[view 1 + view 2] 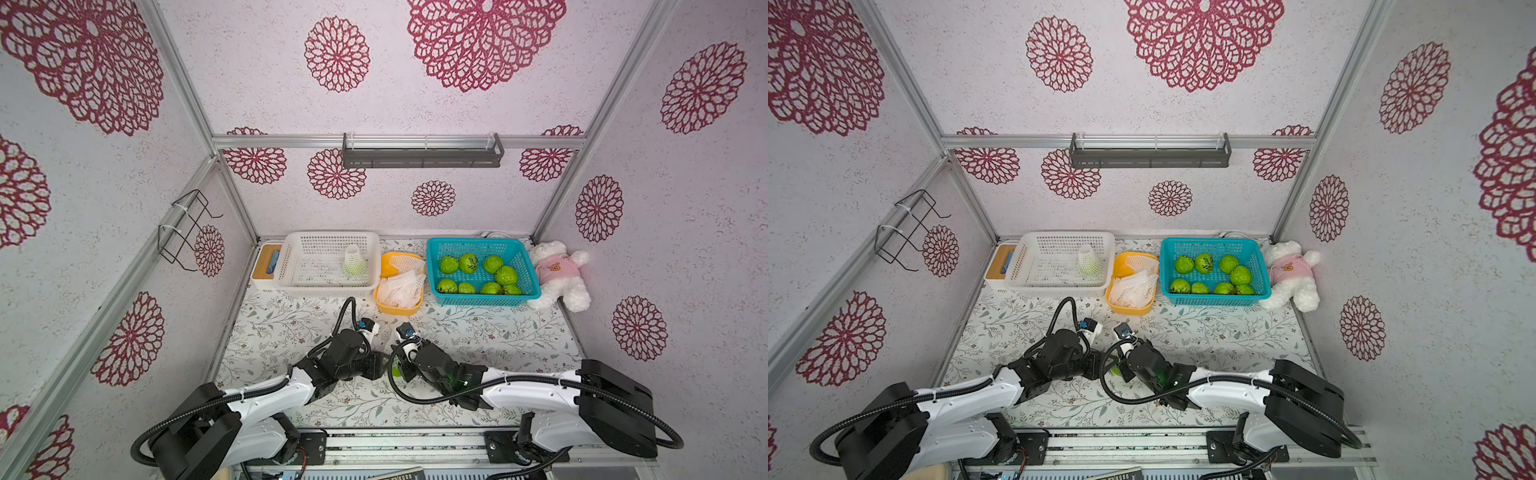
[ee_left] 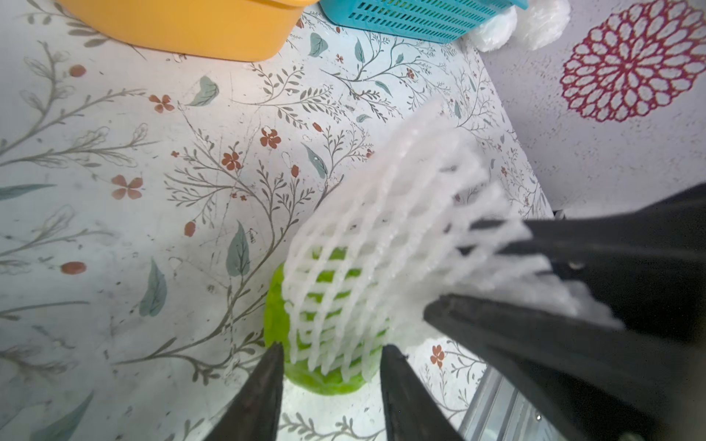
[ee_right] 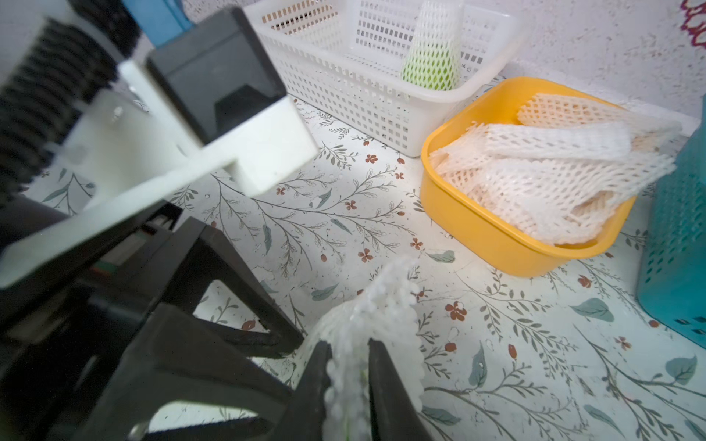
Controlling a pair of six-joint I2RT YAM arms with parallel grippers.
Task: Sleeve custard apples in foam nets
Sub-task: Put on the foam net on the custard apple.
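Pinching the net (image 2: 382, 214) by its free end, the right gripper (image 3: 349, 343) has its jaws nearly together on a bunch of mesh, at the middle front of the table (image 1: 498, 332). Facing it from 9 o'clock, the left gripper (image 2: 332, 346) stands part open, about as wide as the apple (image 2: 275, 305). Its tips flank the fruit's uncovered end, and I cannot tell whether they press it. The apple is between the two grippers, on or just over the table, with the net drawn over most of it and a green band showing past the mesh edge. I judge the net to be light, soft and stretchy. It will bunch and spring back unless held near its rim, and a hard tug could tear it. The fruit looks heavier, bumpy and easy to bruise, so it is best held across its widest part with mild pressure while the mesh is drawn along. At 12 o'clock from the grippers a yellow tub (image 1: 397, 309) holds spare nets (image 1: 401, 286). At 1 o'clock a teal basket (image 1: 486, 301) holds the bare apples (image 1: 468, 263). At 11 o'clock a white basket (image 1: 328, 289) holds one sleeved apple (image 1: 354, 262), upright. At 2 o'clock a bear (image 1: 559, 276) slumps by the wall.
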